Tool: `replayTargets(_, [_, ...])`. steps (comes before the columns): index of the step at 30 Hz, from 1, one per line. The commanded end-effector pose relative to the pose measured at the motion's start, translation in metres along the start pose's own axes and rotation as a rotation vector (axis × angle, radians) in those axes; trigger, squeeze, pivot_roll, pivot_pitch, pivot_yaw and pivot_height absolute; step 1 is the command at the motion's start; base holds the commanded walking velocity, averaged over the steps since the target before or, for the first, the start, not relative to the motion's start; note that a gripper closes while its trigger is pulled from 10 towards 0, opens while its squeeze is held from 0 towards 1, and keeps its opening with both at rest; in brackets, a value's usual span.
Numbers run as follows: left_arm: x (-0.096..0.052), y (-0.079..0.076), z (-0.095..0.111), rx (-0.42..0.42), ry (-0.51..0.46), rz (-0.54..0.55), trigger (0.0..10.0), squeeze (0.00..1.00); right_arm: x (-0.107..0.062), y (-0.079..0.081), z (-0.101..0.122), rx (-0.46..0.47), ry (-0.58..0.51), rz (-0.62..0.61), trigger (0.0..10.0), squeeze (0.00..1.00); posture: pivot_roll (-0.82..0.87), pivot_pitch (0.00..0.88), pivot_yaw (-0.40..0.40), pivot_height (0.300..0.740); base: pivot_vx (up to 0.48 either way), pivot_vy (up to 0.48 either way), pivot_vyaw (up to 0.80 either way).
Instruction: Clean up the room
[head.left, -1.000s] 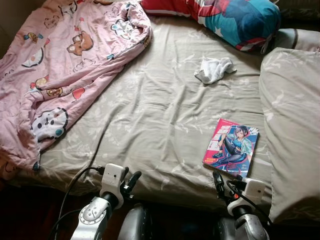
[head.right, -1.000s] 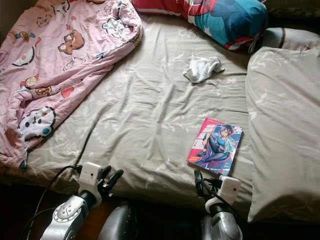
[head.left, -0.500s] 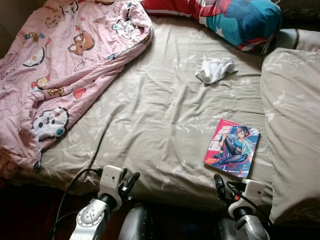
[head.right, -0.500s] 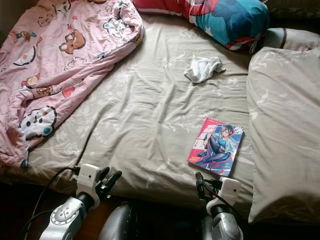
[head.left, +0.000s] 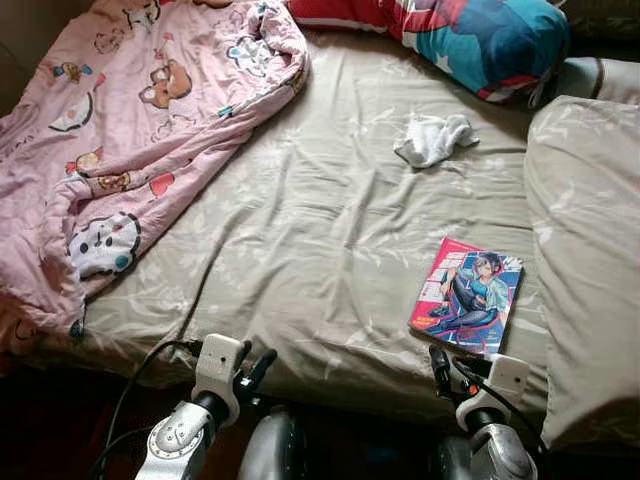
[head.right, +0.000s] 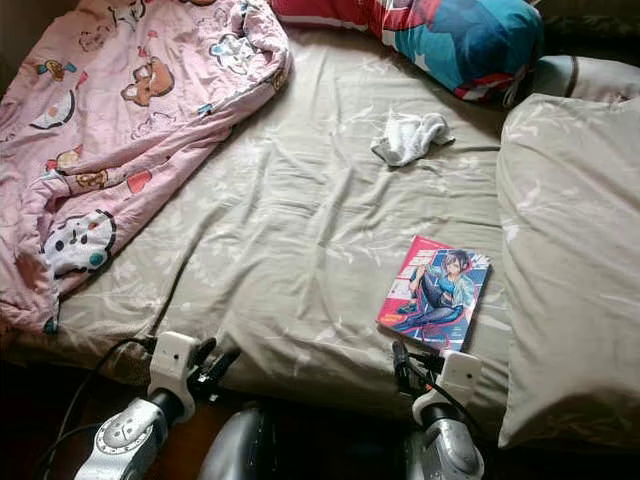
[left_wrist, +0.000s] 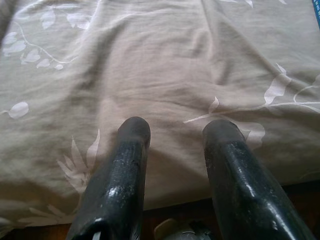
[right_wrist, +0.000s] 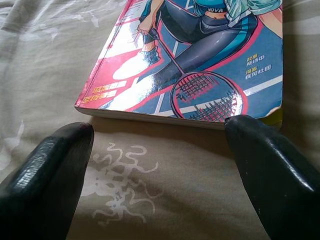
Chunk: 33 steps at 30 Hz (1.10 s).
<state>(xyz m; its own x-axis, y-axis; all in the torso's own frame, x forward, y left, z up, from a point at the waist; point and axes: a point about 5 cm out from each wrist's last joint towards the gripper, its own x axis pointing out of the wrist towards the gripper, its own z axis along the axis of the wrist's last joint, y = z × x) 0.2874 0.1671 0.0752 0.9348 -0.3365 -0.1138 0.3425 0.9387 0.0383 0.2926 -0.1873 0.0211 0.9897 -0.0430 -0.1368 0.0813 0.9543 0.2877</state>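
Note:
A comic book (head.left: 466, 296) with a pink and blue cover lies flat on the grey-green bed sheet (head.left: 320, 230), near the bed's front edge at the right. My right gripper (head.left: 440, 362) is just short of the book's near edge. In the right wrist view its fingers (right_wrist: 50, 175) are spread wide open, with the book (right_wrist: 200, 60) straight ahead. A crumpled white cloth (head.left: 432, 138) lies farther back on the sheet. My left gripper (head.left: 255, 362) is open at the bed's front edge, over bare sheet (left_wrist: 165, 60), holding nothing.
A rumpled pink cartoon blanket (head.left: 130, 130) covers the bed's left side. A large grey pillow (head.left: 590, 250) lies along the right, and a red and blue cushion (head.left: 470, 40) sits at the back. A black cable (head.left: 140, 380) hangs by my left arm.
The whole view has shifted slightly, so the camera moved. Both grippers sit at about the same height in the picture. Nothing on the bed has moved.

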Motion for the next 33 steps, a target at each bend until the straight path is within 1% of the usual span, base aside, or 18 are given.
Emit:
replayTargets(1, [-0.009,0.002,-0.013,0.002,0.060,0.003,10.0,0.00,-0.008,-0.003,-0.014,0.005,0.062,-0.022,10.0,0.00,0.02,0.420,0.173,0.626,0.000,0.000,0.00])
replayTargets(14, [-0.019,0.001,-0.016,0.006,0.077,-0.003,10.0,0.00,-0.008,-0.010,-0.013,-0.009,0.070,-0.066,10.0,0.00,0.03,0.455,0.180,0.626,0.000,0.000,0.00])
replayTargets(28, [-0.026,0.000,-0.022,0.007,0.104,-0.004,10.0,0.00,-0.004,-0.009,-0.009,-0.022,0.063,-0.067,10.0,0.00,0.04,0.479,0.182,0.626,0.000,0.000,0.00])
replayTargets(33, [-0.028,0.000,-0.024,0.006,0.111,-0.003,10.0,0.00,-0.002,-0.015,-0.003,-0.037,0.048,-0.088,10.0,0.00,0.04,0.482,0.178,0.626,0.000,0.000,0.00])
